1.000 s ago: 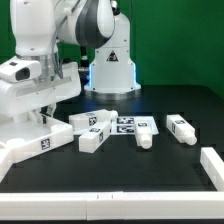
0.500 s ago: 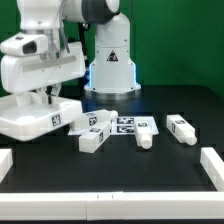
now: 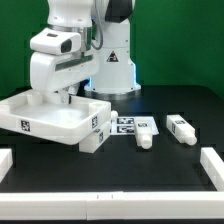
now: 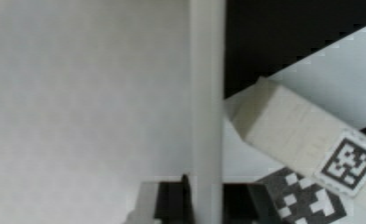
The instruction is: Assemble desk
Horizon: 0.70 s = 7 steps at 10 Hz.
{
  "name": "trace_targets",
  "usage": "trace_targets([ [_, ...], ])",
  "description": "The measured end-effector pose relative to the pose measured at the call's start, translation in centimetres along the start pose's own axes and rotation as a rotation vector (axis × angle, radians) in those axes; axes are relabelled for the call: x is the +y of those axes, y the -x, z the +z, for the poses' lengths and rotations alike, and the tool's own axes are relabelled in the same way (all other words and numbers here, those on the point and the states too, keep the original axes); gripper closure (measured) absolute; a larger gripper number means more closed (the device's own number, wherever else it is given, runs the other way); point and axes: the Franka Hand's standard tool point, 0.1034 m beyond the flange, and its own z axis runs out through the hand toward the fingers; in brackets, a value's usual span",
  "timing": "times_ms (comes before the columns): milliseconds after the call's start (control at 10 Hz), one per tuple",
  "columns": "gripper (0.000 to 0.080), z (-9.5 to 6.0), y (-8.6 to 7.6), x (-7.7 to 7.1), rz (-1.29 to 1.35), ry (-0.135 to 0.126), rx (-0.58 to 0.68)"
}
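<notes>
My gripper [image 3: 62,98] is shut on the rim of the desk panel [image 3: 40,118], a big white rimmed tray with a tag on its side. It holds the panel a little above the table at the exterior view's left. The panel's right corner hangs over one white leg [image 3: 93,137]. Two more legs [image 3: 145,136] [image 3: 181,128] lie to the right. In the wrist view the panel's rim [image 4: 205,100] runs between my dark fingers [image 4: 162,203], and a tagged leg [image 4: 313,135] lies beside it.
The marker board [image 3: 128,125] lies flat between the legs. White rails [image 3: 212,166] edge the black table at the right, left and front. The robot base [image 3: 112,70] stands behind.
The arm has carried the panel toward the exterior view's right. The panel now covers the leftmost legs, and the arm has swung right with it.
</notes>
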Motion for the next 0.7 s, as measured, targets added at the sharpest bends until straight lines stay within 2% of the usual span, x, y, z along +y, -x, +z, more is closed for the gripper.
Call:
trace_targets([
  [100,0.0747,0.0,0.5,0.1,0.016,-0.002,0.001],
  [300,0.0747,0.2,0.1,0.0,0.003,-0.005,-0.002],
  [400,0.0747,-0.3,-2.1,0.5,-0.083,-0.001,-0.012],
  [600,0.0747,-0.9,-8.4,1.7,-0.235,-0.029,-0.042],
  [700,0.0747,-0.8,-9.9,1.3,-0.242,-0.018,-0.034],
])
